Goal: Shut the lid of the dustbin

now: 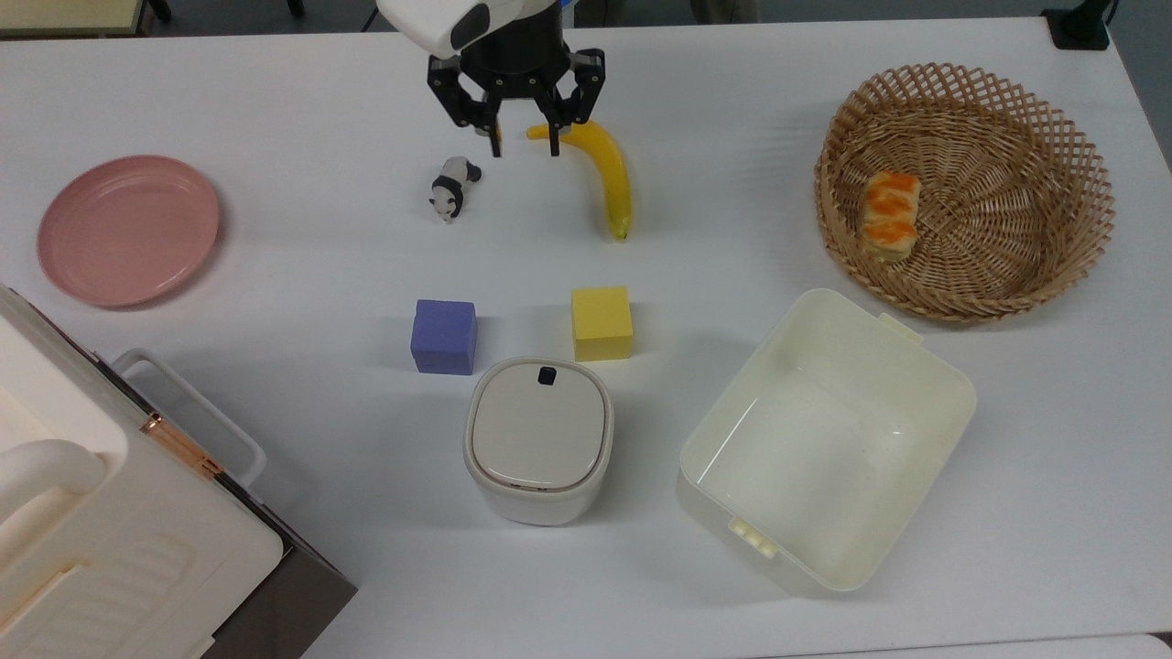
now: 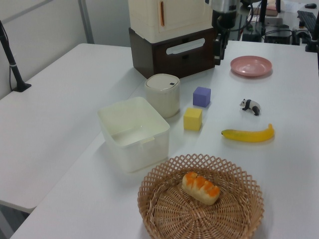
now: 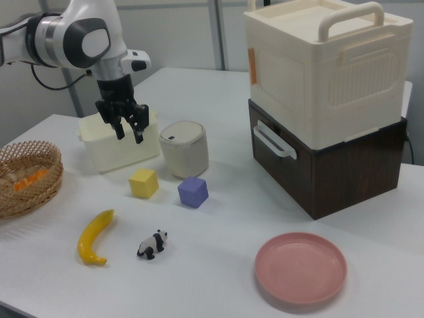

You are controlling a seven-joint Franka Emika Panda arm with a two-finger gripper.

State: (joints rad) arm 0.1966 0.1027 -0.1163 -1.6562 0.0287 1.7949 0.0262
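White tabletop: lid [image 1: 538,429] lies flat on the dustbin [image 1: 538,495].
Gripper [image 1: 519,139], fingers apart and empty, hangs well clear toward the top view's upper edge.

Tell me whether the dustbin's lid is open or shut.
Shut. The lid lies flat and flush on the dustbin, its black button facing up; no gap shows at the rim in the right view.

The top view's upper edge cuts off the arm [image 1: 476,23]; its lower left corner crops the big handled box [image 1: 110,540]. The cream tub [image 3: 109,149] sits partly behind the gripper [image 3: 128,132] in the right view.
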